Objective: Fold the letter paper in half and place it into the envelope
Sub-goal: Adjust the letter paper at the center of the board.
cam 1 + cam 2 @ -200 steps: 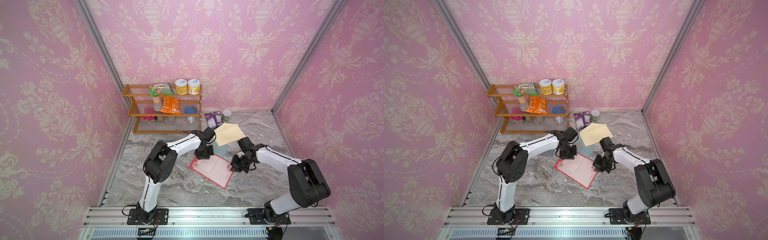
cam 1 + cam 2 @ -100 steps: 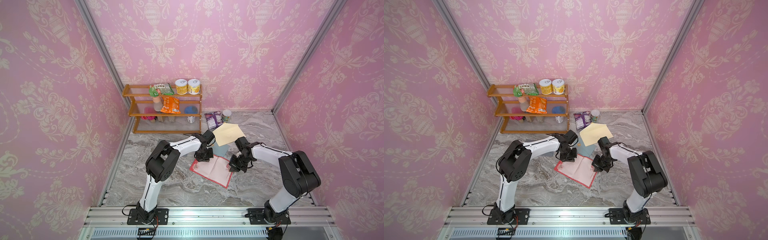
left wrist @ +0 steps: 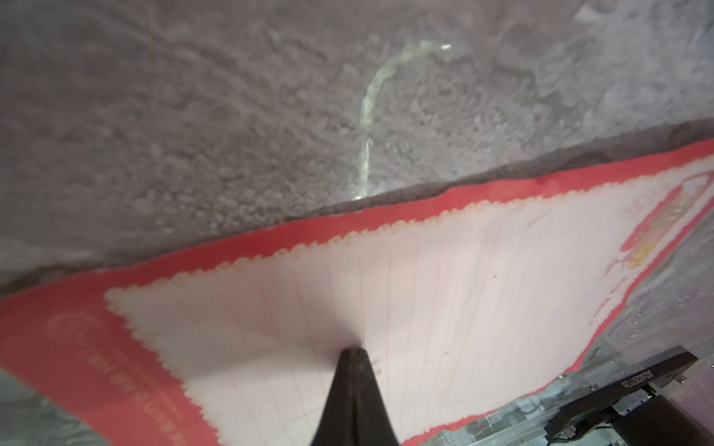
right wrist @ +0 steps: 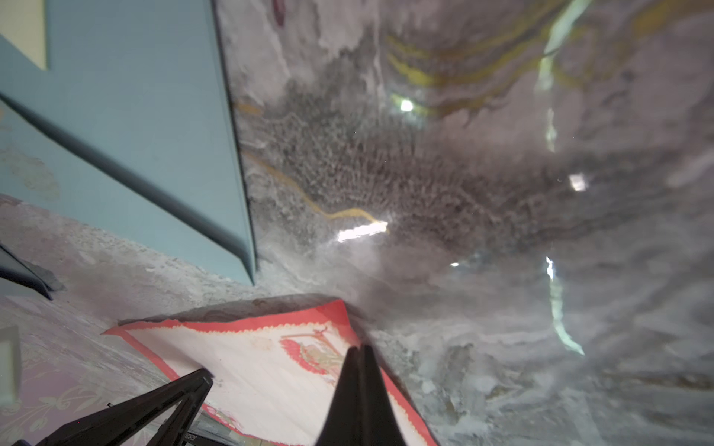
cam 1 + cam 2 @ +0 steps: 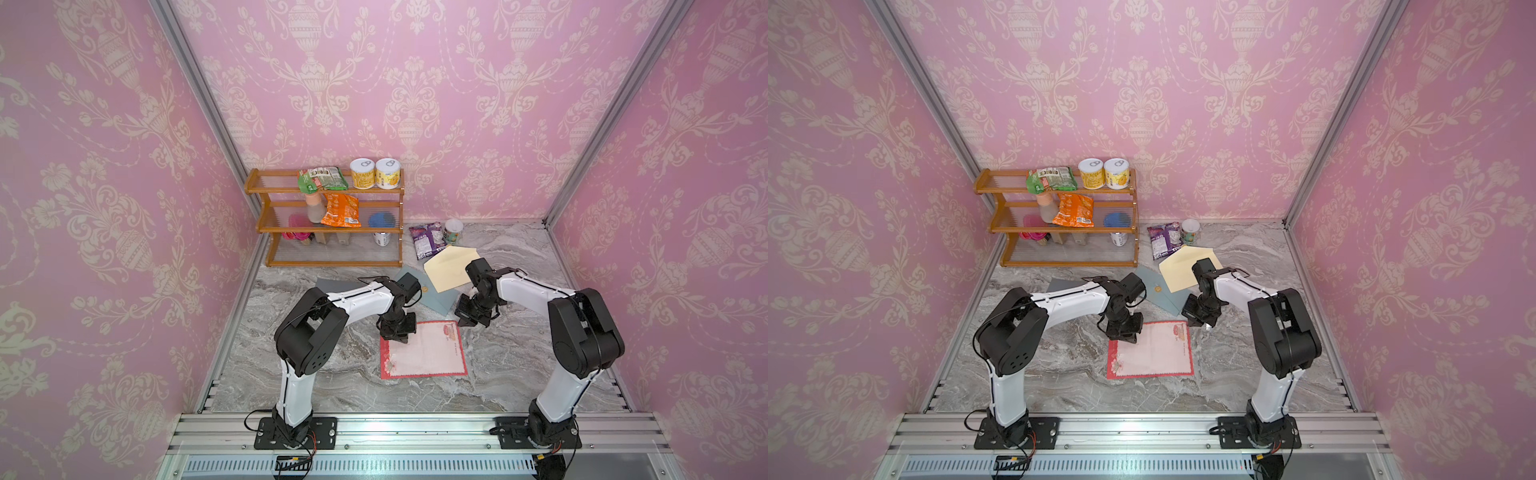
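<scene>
Both top views are bright, evenly lit and sharp; the wrist views are blurred, with glare spots on the table point(image 4: 363, 231).

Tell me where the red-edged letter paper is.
In a top view the letter paper lies mid-table, just nearer the robot than the blue envelope, with left hand and right hand at its far corners.

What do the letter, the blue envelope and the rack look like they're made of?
Letter: thin matte paper, going by its printed red border and ruled lines. Blue envelope: probably stiffer matte card; crisp straight edges. Rack: likely varnished wood, orange-brown with slight sheen.
</scene>
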`<state>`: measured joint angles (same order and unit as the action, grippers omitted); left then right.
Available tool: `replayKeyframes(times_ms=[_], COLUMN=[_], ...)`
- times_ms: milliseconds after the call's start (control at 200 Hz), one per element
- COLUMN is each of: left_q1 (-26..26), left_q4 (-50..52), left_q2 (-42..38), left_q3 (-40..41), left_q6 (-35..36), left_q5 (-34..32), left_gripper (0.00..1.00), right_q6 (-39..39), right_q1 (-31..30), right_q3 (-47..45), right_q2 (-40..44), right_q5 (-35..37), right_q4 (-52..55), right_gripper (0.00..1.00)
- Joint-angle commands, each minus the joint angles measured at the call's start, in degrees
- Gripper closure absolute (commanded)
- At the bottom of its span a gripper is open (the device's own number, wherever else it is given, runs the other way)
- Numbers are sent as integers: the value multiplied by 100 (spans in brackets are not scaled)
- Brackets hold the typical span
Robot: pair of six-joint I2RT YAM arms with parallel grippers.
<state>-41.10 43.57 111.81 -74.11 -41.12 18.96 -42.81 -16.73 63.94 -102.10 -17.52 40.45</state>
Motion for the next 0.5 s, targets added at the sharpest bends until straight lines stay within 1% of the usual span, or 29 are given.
replayKeyframes(times_ms=[0, 90, 100, 125, 165, 190, 230, 260, 495], left_q1=[-38, -30, -34, -35, -38, -34, -32, -35, -24], left_q4=[664, 930, 968, 1039, 1134, 1172, 1217, 1255, 1263], left_q2=[-255, -458, -476, -513, -551, -557, -572, -567, -564], left_q3=[-216, -589, -634, -736, -850, -886, -912, -888, -379], left_q6=[248, 392, 412, 442, 502, 528, 585, 635, 1008], left_q5=[-330, -555, -581, -611, -601, -570, -505, -473, -310], left_gripper=[100, 100, 100, 100, 100, 100, 100, 100, 100], right_q6=[218, 305, 314, 325, 313, 276, 220, 165, -483], right_q1=[13, 8, 11, 9, 11, 5, 3, -5, -275], right_q3=[206, 251, 240, 210, 138, 72, -47, -147, -814], right_q2=[225, 466, 490, 574, 729, 827, 964, 1074, 1723], right_q5=[129, 92, 80, 39, -7, -34, -109, -191, -487], right_q4=[387, 611, 620, 659, 691, 709, 697, 676, 473], right_gripper=[100, 100, 98, 86, 51, 33, 13, 1, 0])
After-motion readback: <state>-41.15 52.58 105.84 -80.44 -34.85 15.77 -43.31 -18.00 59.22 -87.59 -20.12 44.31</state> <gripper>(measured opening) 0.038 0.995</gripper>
